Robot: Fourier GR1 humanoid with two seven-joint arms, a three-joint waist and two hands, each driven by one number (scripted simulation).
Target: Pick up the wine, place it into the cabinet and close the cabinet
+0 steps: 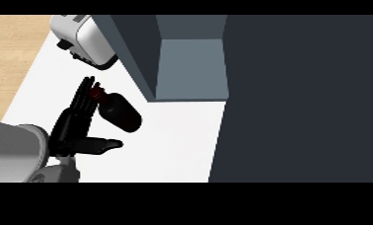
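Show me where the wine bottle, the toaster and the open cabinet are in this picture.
wine bottle (121,111): head view, on its dark body.
toaster (93,40): head view, on its white top side.
cabinet (191,68): head view, on the grey floor inside the open compartment.

One wine bottle (119,110) lies on its side on the white counter (175,140), near the left. One toaster (86,39) stands at the far left. One dark cabinet (291,95) fills the right, with one open compartment at its far left. One hand (75,125) shows at the near left.
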